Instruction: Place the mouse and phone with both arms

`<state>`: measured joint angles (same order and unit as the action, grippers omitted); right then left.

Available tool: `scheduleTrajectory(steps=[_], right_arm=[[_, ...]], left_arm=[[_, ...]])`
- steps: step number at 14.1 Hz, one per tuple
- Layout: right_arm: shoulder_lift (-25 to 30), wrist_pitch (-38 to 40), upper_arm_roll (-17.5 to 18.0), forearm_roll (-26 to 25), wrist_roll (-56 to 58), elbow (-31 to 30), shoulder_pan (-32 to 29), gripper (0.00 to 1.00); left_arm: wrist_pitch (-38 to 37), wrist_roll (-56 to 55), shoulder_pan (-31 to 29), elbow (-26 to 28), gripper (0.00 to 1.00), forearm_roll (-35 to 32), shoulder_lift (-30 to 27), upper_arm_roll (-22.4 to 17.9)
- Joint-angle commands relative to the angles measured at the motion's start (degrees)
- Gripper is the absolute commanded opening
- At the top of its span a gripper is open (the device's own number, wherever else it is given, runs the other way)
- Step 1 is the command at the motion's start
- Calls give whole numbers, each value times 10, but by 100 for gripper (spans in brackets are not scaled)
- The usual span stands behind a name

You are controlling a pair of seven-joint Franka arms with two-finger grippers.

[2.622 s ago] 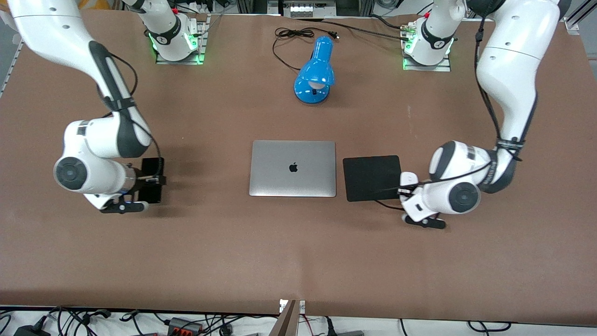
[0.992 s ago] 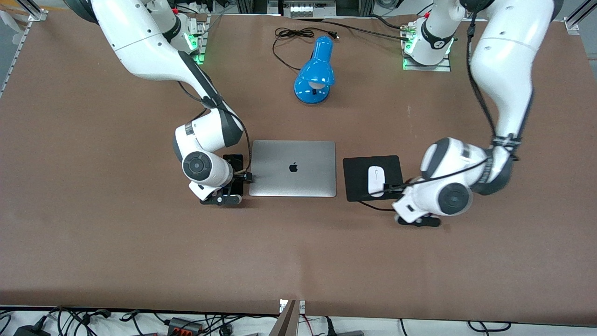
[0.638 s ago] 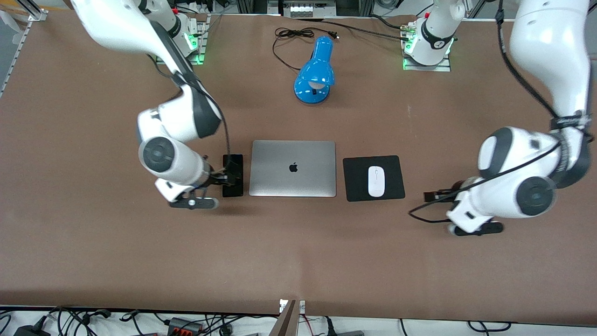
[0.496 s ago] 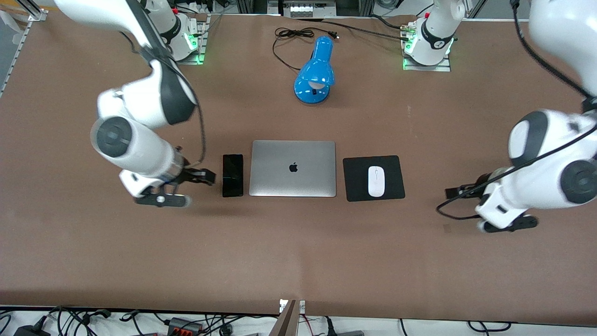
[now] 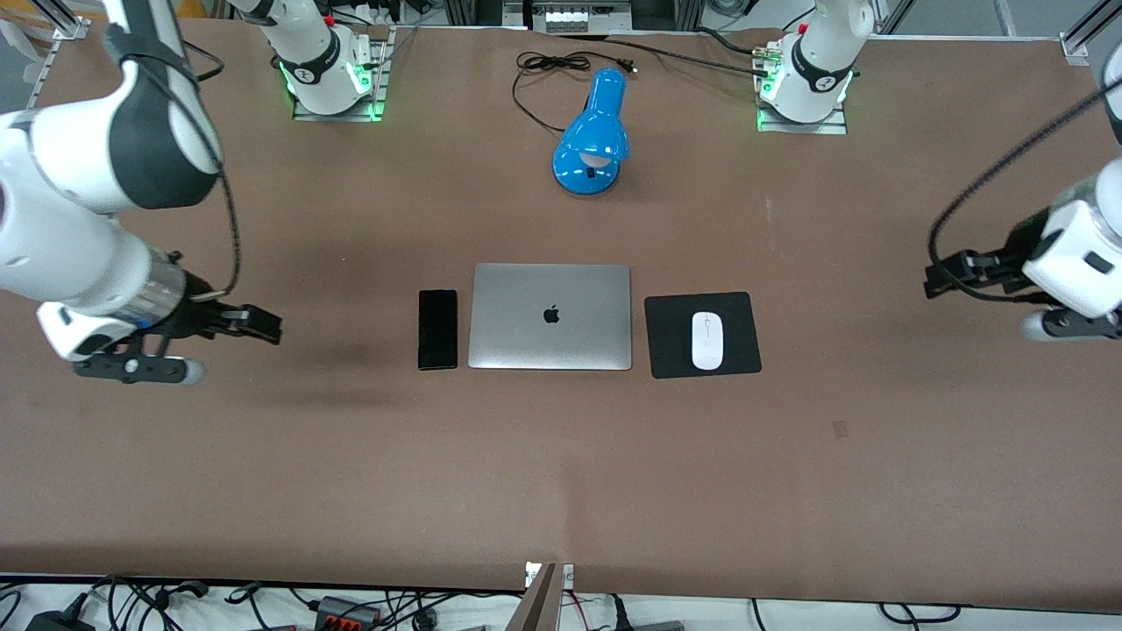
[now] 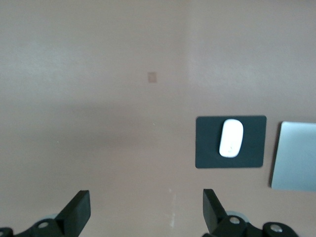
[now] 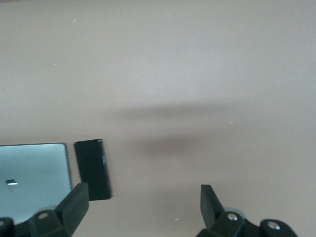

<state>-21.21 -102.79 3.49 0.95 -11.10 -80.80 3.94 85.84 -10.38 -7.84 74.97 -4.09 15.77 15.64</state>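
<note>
Both grippers (image 5: 254, 324) (image 5: 942, 279) farther out (empty)

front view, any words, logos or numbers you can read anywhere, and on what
No readable words or numbers.
Laptop: an apple-shaped logo on the closed lid, no text.
Right arm's base and left arm's base: a small round dark mark on each, too small to read.

laptop (image 6: 296, 157) cropped at left wrist frame edge; left arm's upper link seemingly out of front view

arms: glossy white shells (image 5: 53, 228), black joint bands
cables: black, looped
grippers: black (image 5: 250, 322)
bases: green-lit (image 5: 333, 74)
</note>
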Motion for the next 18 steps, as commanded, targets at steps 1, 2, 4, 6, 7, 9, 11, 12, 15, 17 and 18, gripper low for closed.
scheduleTrajectory(steps=[1, 2, 4, 6, 7, 9, 11, 12, 15, 17, 18], right_arm=[[36, 11, -14, -2, 48, 6, -23, 100], [49, 13, -32, 0, 65, 5, -21, 100], [68, 15, -49, 1, 107, 5, -31, 100], [71, 24, -45, 4, 146, 6, -59, 100], [73, 24, -47, 5, 147, 6, -59, 100], [85, 26, -43, -1, 145, 3, -60, 100], [88, 29, -41, -1, 145, -2, -68, 100], [91, 29, -42, -2, 145, -5, -65, 100], [148, 0, -42, -10, 145, -93, -62, 100], [177, -21, -42, -10, 151, -139, -62, 100], [187, -28, -42, -11, 153, -154, -62, 100]], left_arm=[[50, -5, 62, 153, 100, 53, -95, -64], [104, -2, 79, 218, 100, 58, -131, -93], [119, -1, 87, 220, 100, 54, -133, -107], [117, -3, 85, 199, 100, 54, -119, -105], [119, -4, 83, 198, 100, 54, -118, -105], [121, -5, 83, 192, 100, 54, -116, -105], [122, -7, 81, 191, 100, 52, -112, -107], [122, -8, 80, 191, 100, 53, -111, -110], [120, 6, 62, 191, 100, 53, -111, -111], [120, 9, 63, 184, 100, 52, -111, -109], [118, 9, 63, 185, 100, 53, -111, -107]])
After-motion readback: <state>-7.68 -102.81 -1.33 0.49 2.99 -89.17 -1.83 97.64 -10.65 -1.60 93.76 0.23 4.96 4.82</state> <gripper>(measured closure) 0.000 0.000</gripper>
